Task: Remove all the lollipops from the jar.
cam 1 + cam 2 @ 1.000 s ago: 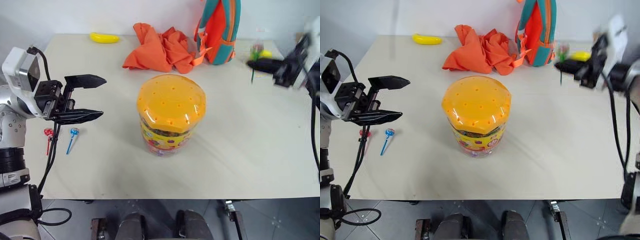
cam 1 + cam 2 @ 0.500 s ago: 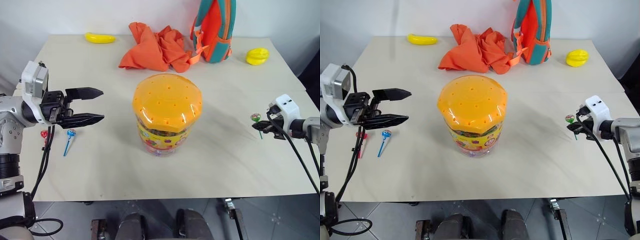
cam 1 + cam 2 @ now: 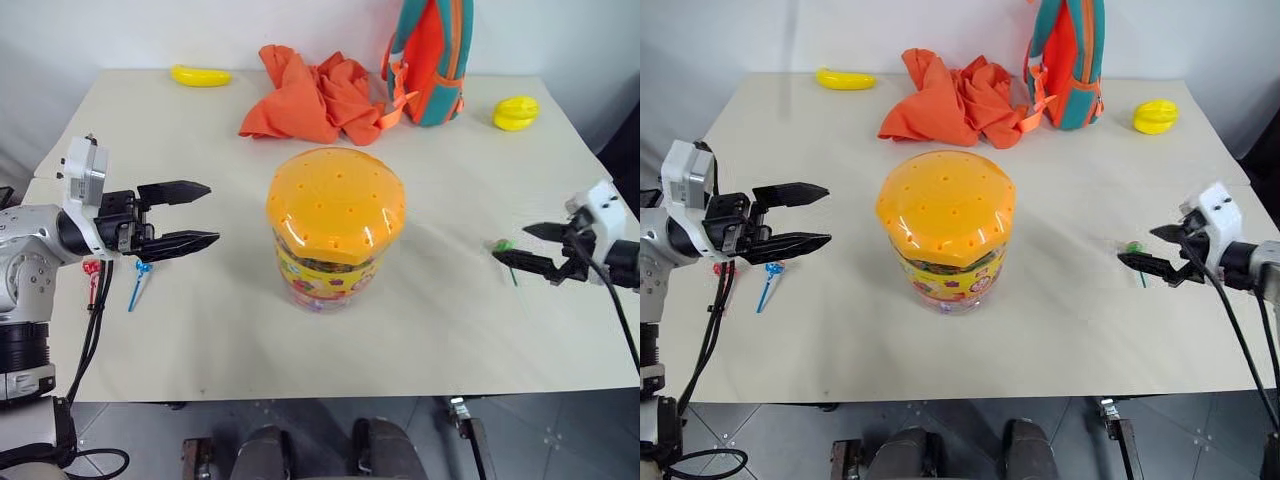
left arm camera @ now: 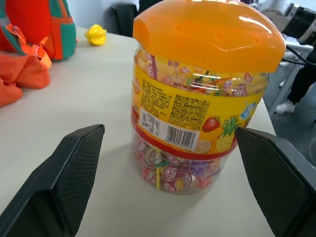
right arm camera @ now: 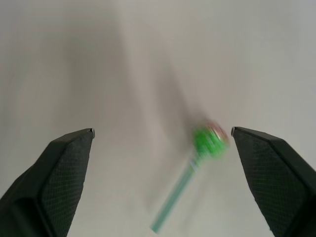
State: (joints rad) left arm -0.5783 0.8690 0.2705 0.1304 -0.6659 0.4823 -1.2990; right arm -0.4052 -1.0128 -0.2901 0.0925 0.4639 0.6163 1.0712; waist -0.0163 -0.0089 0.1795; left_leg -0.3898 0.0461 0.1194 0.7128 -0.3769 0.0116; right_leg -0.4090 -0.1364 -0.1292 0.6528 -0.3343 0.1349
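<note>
On the bench's (image 3: pixel 450 330) left side, a red lollipop (image 3: pixel 94 268) and a blue lollipop (image 3: pixel 141 270) lie flat, just below the left claw (image 3: pixel 195 214), which is spread and aimed level at the jar (image 3: pixel 335 230). The jar stands mid-bench, lid on, nearer this claw. Far right, the right claw (image 3: pixel 520 245) is spread; the green lollipop (image 3: pixel 502 246) lies free at its tips, stick pointing toward the robot.

Jar (image 4: pixel 197 113) label — barcode and small print, too fine to read.
</note>
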